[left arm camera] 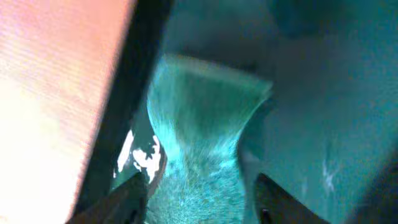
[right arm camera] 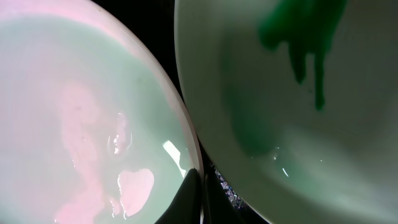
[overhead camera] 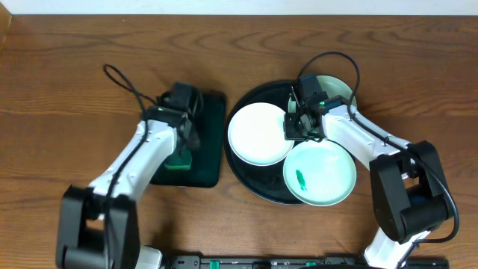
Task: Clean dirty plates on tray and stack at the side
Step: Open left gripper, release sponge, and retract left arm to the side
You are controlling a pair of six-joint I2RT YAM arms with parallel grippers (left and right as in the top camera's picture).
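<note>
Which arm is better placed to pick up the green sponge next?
Left. The left gripper hangs open right over the green sponge on the dark green tray; the right gripper is shut over the black tray, among the plates.

Three dirty plates (overhead camera: 258, 134) crowd the black tray (overhead camera: 250, 181), rims close together, while open counter (overhead camera: 60, 112) lies left of the dark green tray (overhead camera: 213, 149).

Black tray (overhead camera: 270, 91), mint plates (overhead camera: 320, 170) (green smear (overhead camera: 300, 180))
</note>
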